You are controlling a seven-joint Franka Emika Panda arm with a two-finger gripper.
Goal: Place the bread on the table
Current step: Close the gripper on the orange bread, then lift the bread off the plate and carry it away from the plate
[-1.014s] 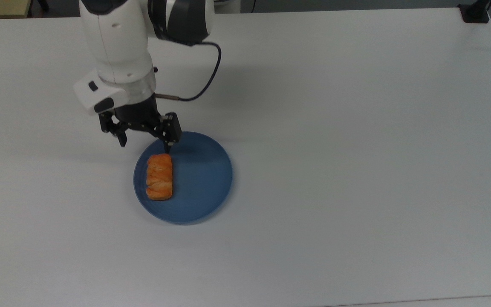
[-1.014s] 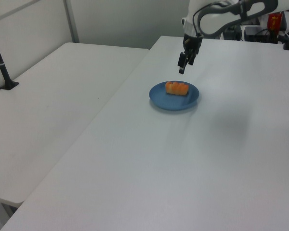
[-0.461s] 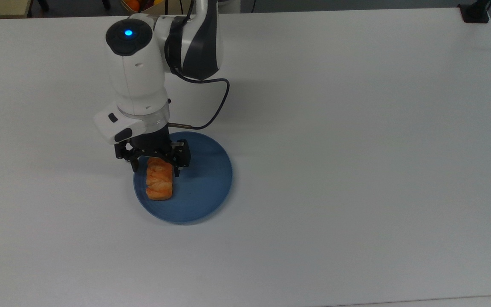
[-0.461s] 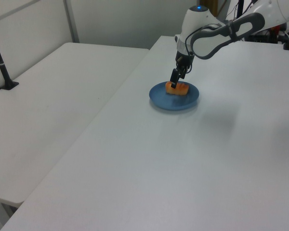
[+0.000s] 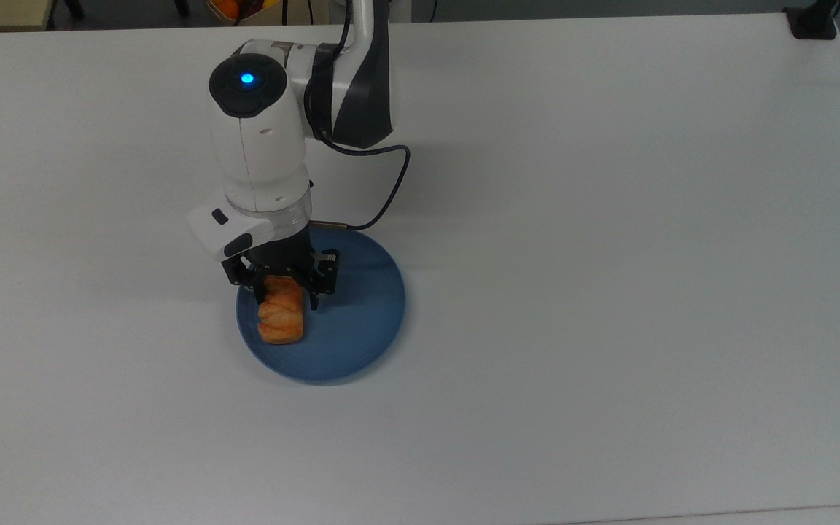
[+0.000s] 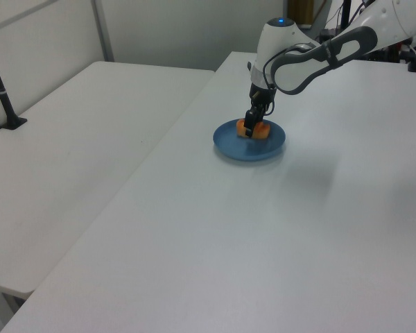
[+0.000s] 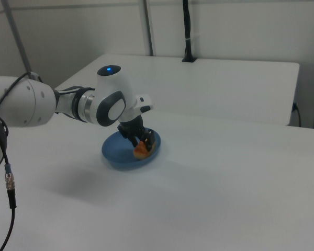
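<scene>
White table [image 5: 609, 255]: 1 plate [image 5: 362, 328], 1 bread [image 5: 283, 321], 1 tool [image 5: 285, 300] astride bread.

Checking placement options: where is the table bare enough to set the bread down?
The table is bare on the top view's right of the blue plate and below it. The crowded spot is the plate, where the hand straddles the bread.

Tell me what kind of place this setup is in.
Probably a robotics lab or test room: a robot arm works over a bare white table holding just a blue plate with bread, and another plain white table stands alongside.
</scene>
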